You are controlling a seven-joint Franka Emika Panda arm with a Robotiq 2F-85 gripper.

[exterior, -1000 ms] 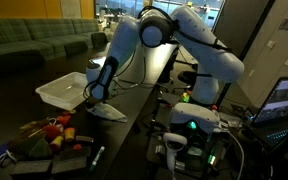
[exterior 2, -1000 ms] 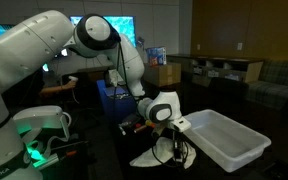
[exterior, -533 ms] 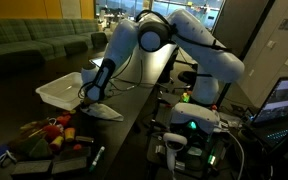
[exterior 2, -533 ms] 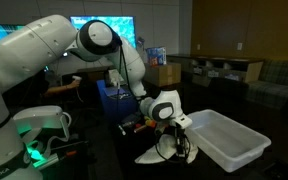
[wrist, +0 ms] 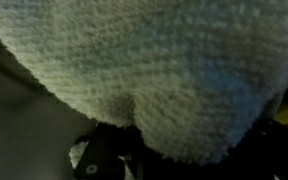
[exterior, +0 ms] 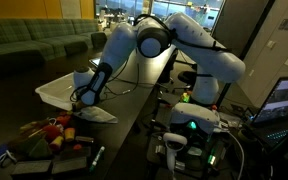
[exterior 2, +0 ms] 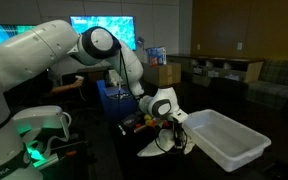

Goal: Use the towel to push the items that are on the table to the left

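On the dark table (exterior: 134,105) a white plastic bin (exterior: 56,90) stood just beside the arm's path, on the far side of it in an exterior view. A heap of colourful small items (exterior: 50,130) lay near the table end, and a dark pen-like thing (exterior: 96,155) lay apart from them. Nothing stood between the towel (exterior: 96,114) and the heap. The gripper (exterior: 84,99) was low over the table and pinched the white towel, which spread under it on the surface; the towel (exterior 2: 169,146) was also just beside the bin (exterior 2: 229,140). In the wrist view the towel (wrist: 174,70) covered almost everything, but the fingers showed at the bottom. Compared with one second before, the gripper and the towel had moved along the table, closer to the heap of items.
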